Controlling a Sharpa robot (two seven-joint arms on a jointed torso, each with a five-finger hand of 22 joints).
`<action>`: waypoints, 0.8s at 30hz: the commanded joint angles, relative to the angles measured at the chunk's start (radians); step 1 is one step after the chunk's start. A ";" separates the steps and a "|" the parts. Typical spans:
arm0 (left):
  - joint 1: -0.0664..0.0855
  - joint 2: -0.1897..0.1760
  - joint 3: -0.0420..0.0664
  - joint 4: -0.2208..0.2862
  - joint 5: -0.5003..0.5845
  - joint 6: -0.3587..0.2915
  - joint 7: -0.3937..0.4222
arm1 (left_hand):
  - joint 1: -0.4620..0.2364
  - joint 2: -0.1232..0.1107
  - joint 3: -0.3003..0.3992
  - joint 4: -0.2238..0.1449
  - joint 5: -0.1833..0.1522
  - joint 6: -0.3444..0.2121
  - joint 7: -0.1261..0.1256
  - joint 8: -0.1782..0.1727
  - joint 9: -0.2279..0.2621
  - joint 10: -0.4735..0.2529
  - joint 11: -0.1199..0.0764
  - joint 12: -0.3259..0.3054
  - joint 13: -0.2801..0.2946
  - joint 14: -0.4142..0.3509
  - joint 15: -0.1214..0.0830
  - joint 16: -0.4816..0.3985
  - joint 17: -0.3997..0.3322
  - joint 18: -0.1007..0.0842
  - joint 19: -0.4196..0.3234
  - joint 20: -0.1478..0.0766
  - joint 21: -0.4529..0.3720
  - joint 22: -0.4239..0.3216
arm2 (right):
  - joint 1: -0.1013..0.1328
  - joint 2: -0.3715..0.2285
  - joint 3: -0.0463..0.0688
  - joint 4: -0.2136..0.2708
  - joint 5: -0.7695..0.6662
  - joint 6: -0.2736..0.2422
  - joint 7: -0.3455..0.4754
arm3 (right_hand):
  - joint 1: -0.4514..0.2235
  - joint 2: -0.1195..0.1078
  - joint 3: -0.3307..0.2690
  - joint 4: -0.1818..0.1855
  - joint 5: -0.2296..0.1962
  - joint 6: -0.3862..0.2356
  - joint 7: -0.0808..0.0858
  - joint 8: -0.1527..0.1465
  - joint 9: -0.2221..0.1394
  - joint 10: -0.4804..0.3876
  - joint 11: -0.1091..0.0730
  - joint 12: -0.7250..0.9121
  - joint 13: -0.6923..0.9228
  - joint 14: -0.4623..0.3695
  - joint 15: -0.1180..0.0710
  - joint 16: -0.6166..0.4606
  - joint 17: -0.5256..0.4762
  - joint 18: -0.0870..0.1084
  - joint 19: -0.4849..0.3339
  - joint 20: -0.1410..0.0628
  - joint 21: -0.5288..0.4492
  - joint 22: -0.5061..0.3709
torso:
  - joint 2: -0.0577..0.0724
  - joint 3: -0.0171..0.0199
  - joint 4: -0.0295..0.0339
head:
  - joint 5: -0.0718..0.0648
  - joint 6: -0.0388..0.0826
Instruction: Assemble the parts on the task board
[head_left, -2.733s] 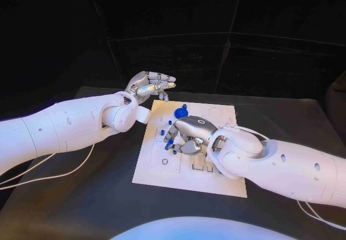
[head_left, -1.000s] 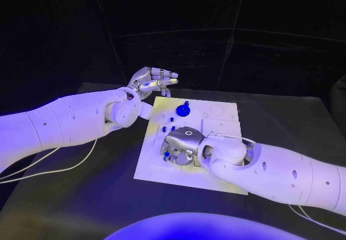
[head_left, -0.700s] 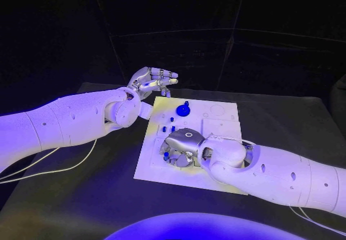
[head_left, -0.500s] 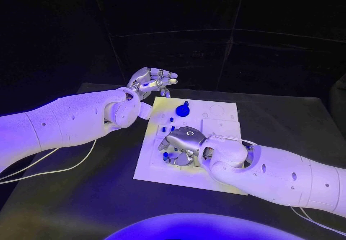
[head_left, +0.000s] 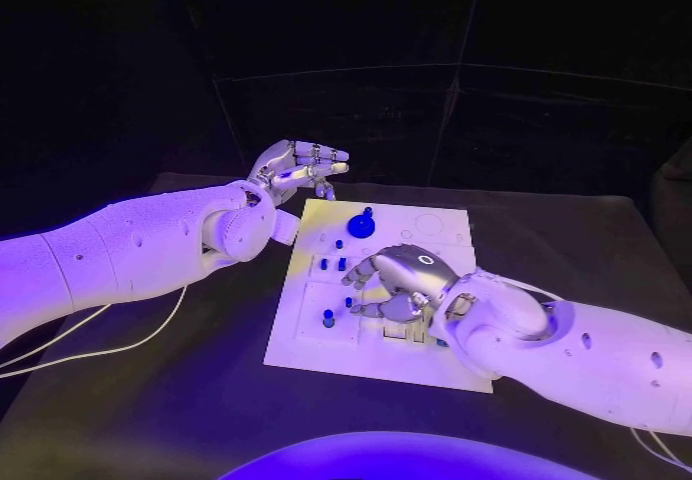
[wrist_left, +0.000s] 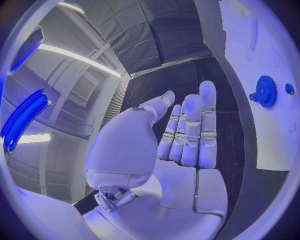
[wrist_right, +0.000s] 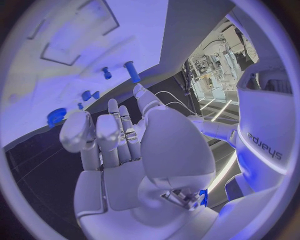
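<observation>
Two hands, and neither one is holding anything right now. The right hand (head_left: 401, 288) hovers well above the middle of the white board (head_left: 433, 362). Its fingers are spread and its palm looks bare in the right wrist view. Half a second ago it was hunched over the board's near-left part, and now it's slid off toward the middle. That uncovers a short blue peg (head_left: 327, 319) standing by itself on that near-left part, well apart from the fingers. My read is that it just let go of that peg, so that piece is probably seated, though I can't tell from here how deep it sits.

The left hand (head_left: 303, 165) hasn't budged. It hangs just past the board's far-left corner, fingers loosely out, nothing in them.

The blue gear (head_left: 361, 225) is still at the far end of the board. A few little blue pegs (head_left: 335, 264) are still lined up between it and the right hand. I'd say there's plenty left to assemble, and the right hand is free to go for the next piece.
</observation>
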 joint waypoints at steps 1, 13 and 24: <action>0.000 -0.003 0.001 0.004 0.003 0.009 0.019 | 0.001 0.011 -0.005 -0.002 0.004 -0.005 -0.002 0.005 0.001 -0.007 -0.001 0.004 0.000 -0.005 -0.001 0.004 -0.001 0.014 -0.002 0.004 -0.003 -0.001 | 0.016 -0.079 0.002 0.045 0.234 0.005 -0.039 | -0.013 0.010 -0.012 0.018 -0.020 0.012 -0.004 0.003 -0.001 0.095 -0.014 0.054 0.022 0.019 -0.008 0.034 0.051 -0.010 0.030 -0.007 0.034 0.053 | -0.003 -0.0033 -0.0045 | -0.021 0.006; -0.011 -0.017 0.000 0.014 0.003 0.009 0.023 | 0.002 0.012 -0.006 -0.002 0.004 -0.004 -0.003 0.007 0.001 -0.007 -0.001 0.007 0.001 -0.005 -0.001 0.006 0.002 0.014 -0.002 0.004 -0.004 -0.001 | 0.027 -0.349 0.001 0.157 0.420 0.023 -0.242 | -0.091 0.022 -0.218 0.135 0.061 0.044 -0.056 0.114 0.014 0.249 -0.066 0.890 0.876 0.054 -0.056 0.189 0.279 -0.053 0.133 -0.051 0.159 0.266 | -0.011 -0.0039 -0.0334 | -0.088 0.022; -0.019 -0.025 -0.006 0.025 0.003 0.012 0.019 | -0.003 0.013 -0.009 0.001 0.004 -0.005 -0.002 0.010 0.001 -0.007 -0.001 0.010 0.001 -0.003 -0.001 0.009 0.003 0.014 -0.001 0.004 -0.004 -0.002 | 0.008 -0.365 0.000 0.164 0.266 0.072 -0.423 | -0.126 0.025 -0.299 0.190 0.076 0.040 -0.060 0.149 0.027 0.273 -0.071 0.996 1.034 0.060 -0.056 0.222 0.339 -0.058 0.147 -0.057 0.175 0.297 | -0.011 -0.0053 -0.0312 | -0.103 0.019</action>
